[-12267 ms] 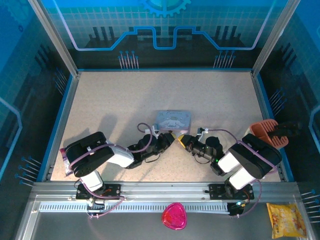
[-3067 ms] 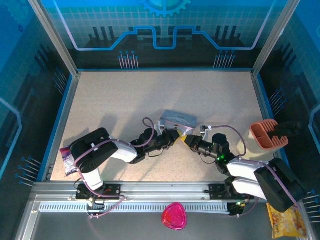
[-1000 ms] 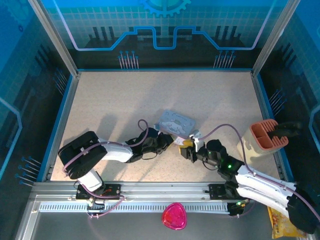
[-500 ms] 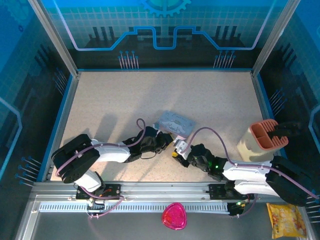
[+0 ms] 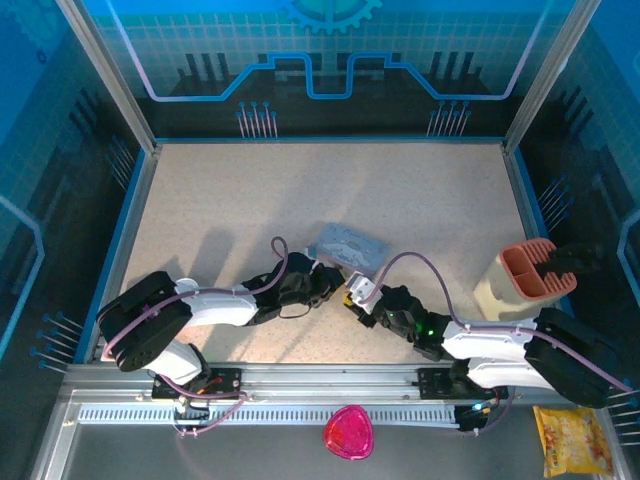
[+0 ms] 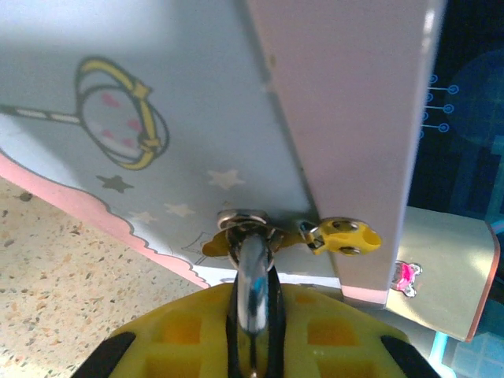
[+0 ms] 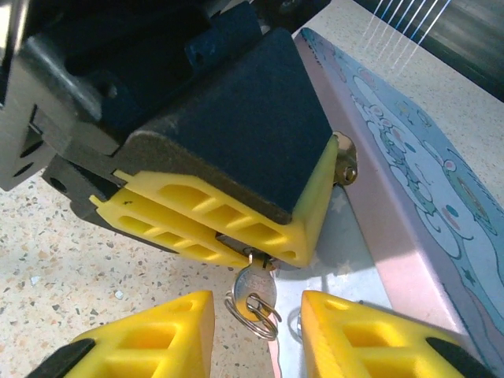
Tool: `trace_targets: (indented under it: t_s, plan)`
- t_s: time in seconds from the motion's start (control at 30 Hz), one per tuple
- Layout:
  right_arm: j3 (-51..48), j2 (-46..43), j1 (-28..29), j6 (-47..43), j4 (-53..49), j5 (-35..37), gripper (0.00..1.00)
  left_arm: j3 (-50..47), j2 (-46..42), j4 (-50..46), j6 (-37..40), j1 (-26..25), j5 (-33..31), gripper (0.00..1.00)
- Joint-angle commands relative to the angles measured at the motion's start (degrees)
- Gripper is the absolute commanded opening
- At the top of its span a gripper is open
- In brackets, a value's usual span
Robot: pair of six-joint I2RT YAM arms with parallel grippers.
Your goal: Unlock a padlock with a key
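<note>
Near the middle of the tabletop, my left gripper (image 6: pixel 252 346) is clamped on the padlock (image 6: pixel 252 279), which hangs by the yellow hasp (image 6: pixel 344 236) of the grey tin (image 6: pixel 157 94). The key (image 7: pixel 253 293) juts from between those fingers, seemingly seated in the lock. Its long axis points straight at my right gripper (image 7: pixel 256 311), whose fingers stand apart on either side of the key's head, gripping nothing. The right arm is nearer; I judge it need only close and twist.

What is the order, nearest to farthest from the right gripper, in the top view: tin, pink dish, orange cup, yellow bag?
1. Tin, beyond the right gripper.
2. Pink dish, near rail.
3. Orange cup, right edge.
4. Yellow bag, near-right corner.
</note>
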Motion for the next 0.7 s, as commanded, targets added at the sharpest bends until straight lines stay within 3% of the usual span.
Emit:
trace_targets:
  t_s: [0.0,0.47,0.67]
  plan:
    - [1.89,1.1,0.73,-1.48,3.06,2.59,0.34,1.77,-1.93,0.52,1.33,-0.2,1.74,0.0]
    - [2.38,5.26,0.77,0.15,6.33,3.66,0.22,3.06,-1.05,0.6,1.47,-0.95,2.27,0.0]
    - [2.79,5.61,-0.03,7.88,7.25,5.32,0.1,2.91,0.0,1.08,1.27,-1.26,2.1,0.0]
